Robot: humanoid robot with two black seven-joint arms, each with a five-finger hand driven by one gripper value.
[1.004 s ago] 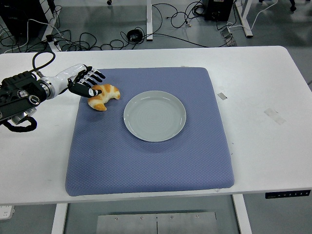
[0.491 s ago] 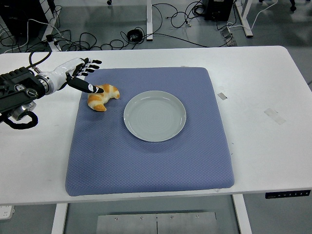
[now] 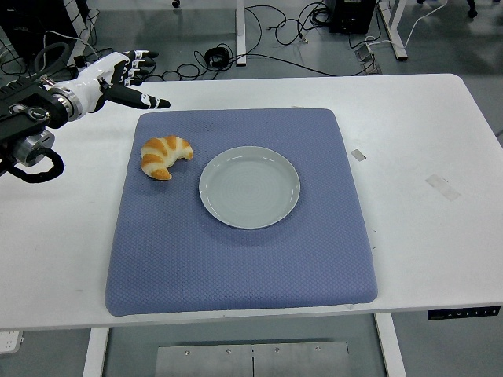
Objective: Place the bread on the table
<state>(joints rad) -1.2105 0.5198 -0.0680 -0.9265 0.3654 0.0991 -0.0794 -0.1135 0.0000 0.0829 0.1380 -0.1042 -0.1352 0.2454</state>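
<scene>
The bread is a golden croissant [image 3: 164,155] lying on the blue mat [image 3: 236,259], just left of the grey plate [image 3: 249,186]. My left hand [image 3: 132,78] hovers above the table's far left, up and to the left of the croissant and well apart from it. Its fingers are spread and hold nothing. The right arm does not show.
The blue mat covers the middle of the white table [image 3: 424,236]. Small tape marks [image 3: 442,186] lie on the table to the right. Cables [image 3: 259,39] and desk legs fill the floor behind the far edge.
My left hand has let go of the croissant and lifted away up and to the left. The croissant stays on the mat.
</scene>
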